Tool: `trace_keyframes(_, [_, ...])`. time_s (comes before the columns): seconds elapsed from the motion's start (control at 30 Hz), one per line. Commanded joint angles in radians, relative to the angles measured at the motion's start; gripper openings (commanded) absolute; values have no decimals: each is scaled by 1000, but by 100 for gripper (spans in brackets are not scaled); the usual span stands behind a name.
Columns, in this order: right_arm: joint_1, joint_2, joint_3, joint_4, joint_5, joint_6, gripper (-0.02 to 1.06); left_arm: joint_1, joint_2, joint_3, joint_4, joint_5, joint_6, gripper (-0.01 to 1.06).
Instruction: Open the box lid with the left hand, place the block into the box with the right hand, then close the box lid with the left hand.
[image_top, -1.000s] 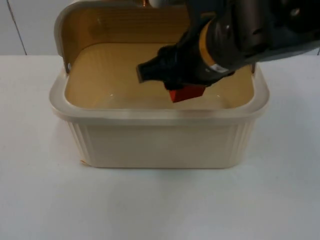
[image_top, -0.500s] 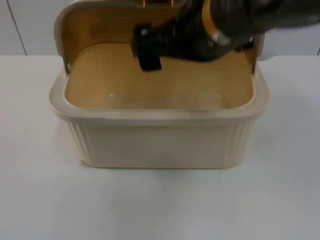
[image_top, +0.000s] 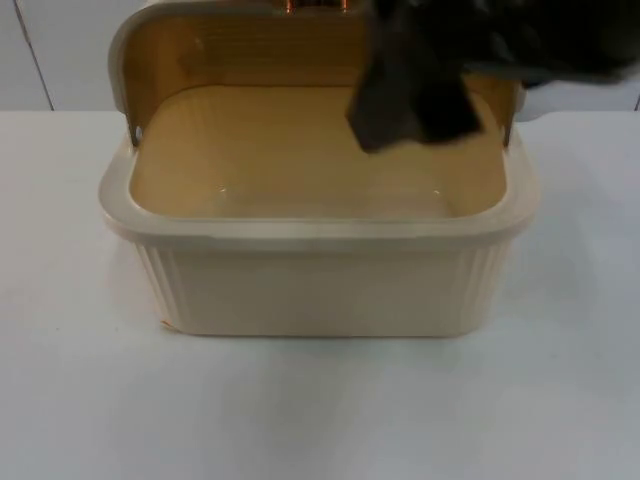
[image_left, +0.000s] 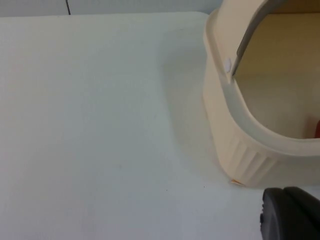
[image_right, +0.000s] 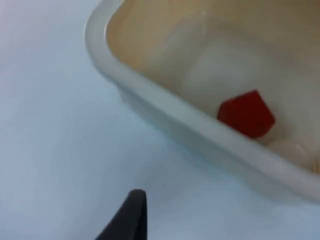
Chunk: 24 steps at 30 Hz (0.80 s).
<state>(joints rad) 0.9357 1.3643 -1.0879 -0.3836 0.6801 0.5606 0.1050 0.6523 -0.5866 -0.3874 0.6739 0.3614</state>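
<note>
since a second ago the right gripper (image_top: 415, 100) has let go of the block (image_right: 246, 113) and lifted up and away toward the far right. back then it was low inside the box (image_top: 320, 275) with the red block under it. now it is a dark blur above the far right part of the box, and i cannot tell if its fingers are open or closed.

the red block lies on the floor of the box, close to one wall, as the right wrist view shows. nothing touches it. a tiny bit of red also peeks over the rim in the left wrist view.

the cream box sits in the middle of the white table (image_top: 90, 400). its lid (image_top: 240, 45) is open and stands up at the far side of the box, and the inside of it looks yellow-brown.

the left arm waits. the left gripper (image_left: 292, 212) shows one black fingertip well short of the box, not touching it. i cannot tell if its fingers are open or closed.
</note>
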Motion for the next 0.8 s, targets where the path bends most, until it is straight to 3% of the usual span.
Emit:
trace_keyframes(0.0, [6, -61, 64, 44, 6, -58, 105, -6, -6, 4, 6, 1, 1, 0])
trace_keyframes(0.3, [-28, -186, 204, 49, 14, -65, 105, -6, -6, 4, 6, 5, 1, 0])
trace_keyframes(0.47, [-132, -195, 214, 67, 28, -106, 105, -6, -6, 4, 6, 10, 1, 0])
trace_keyframes(0.6, [-293, -195, 214, 138, 26, -210, 105, -6, -6, 4, 6, 17, 1, 0])
trace_keyframes(0.63, [-293, -195, 214, 138, 26, -210, 105, -6, -6, 4, 6, 17, 1, 0])
trace_keyframes(0.77, [-514, -195, 214, 344, 31, -435, 105, -6, -6, 4, 11, 17, 1, 0])
